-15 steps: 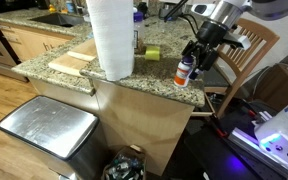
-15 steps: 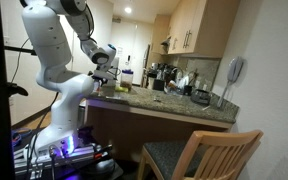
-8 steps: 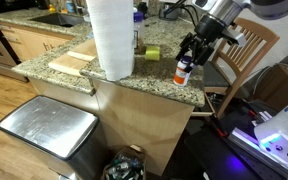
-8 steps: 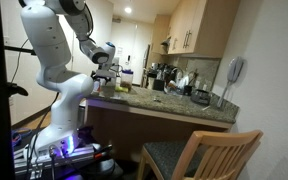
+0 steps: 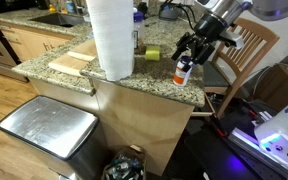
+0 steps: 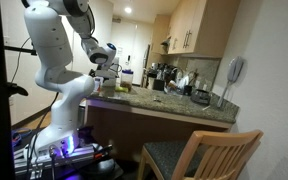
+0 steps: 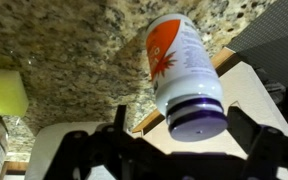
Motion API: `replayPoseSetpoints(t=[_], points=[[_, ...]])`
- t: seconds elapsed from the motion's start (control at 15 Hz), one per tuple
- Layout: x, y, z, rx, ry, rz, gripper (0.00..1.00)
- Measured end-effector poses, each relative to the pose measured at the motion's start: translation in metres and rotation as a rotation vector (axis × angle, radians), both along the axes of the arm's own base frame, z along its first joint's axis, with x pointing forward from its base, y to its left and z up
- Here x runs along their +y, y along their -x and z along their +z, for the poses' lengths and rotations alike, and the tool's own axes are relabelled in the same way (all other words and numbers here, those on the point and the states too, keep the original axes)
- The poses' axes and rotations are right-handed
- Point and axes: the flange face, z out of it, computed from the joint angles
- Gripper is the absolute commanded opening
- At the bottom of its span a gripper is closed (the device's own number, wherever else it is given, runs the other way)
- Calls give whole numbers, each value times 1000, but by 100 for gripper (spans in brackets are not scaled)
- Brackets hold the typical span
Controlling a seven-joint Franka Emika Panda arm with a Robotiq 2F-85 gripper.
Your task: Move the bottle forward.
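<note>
Open gripper over the bottle at the counter's edge

In an exterior view the small purple-capped, orange-labelled bottle (image 5: 182,71) stands upright near the right edge of the speckled granite counter (image 5: 154,80), the black gripper (image 5: 191,50) just above it. Wrist view: the jaws are spread wide and hold nothing, the bottle (image 7: 182,65) is free below them, and a yellow-green block (image 7: 2,90) lies far left.
</note>
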Motion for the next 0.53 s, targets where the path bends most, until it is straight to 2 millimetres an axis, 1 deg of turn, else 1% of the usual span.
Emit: replayPoseSetpoints(t=[0.33, 0.53], points=[[-3, -12, 11, -143, 0, -74, 100], [-1, -10, 11, -166, -30, -52, 100]])
